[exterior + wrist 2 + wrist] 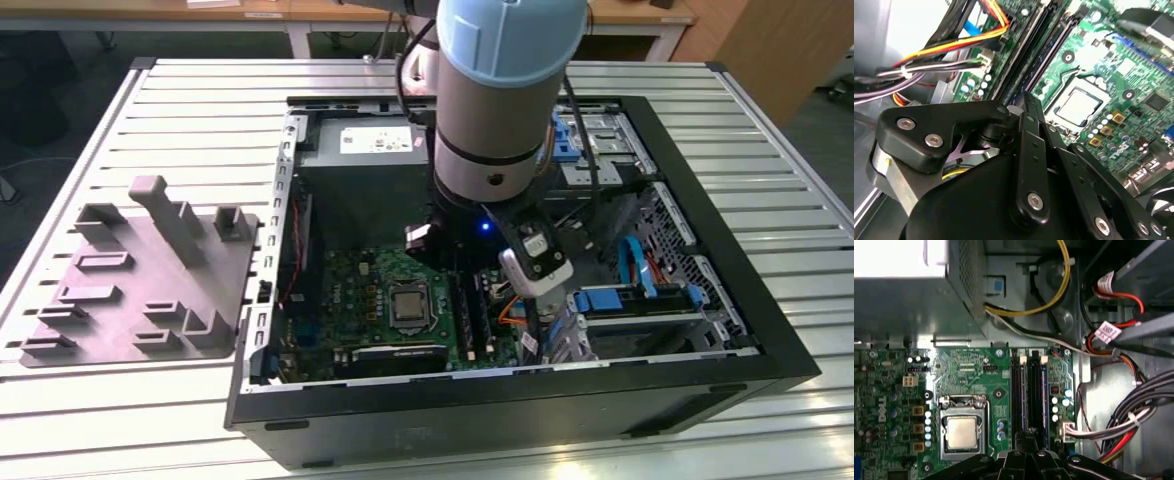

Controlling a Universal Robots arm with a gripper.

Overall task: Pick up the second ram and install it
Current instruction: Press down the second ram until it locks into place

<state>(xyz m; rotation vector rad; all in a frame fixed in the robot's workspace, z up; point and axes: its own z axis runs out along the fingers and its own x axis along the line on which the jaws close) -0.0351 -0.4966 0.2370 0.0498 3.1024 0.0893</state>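
Tool (1029, 437) hung over the long black motherboard slots (1029, 395); its grip was shut and empty. Misaligned with a slot, we judged, any stick might jam.

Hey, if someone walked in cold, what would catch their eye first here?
Likely the robot arm reaching down into the open computer case, its gripper low over the memory slots on the green motherboard. The bare processor sits beside those slots. A grey tray lies at the exterior view's left.
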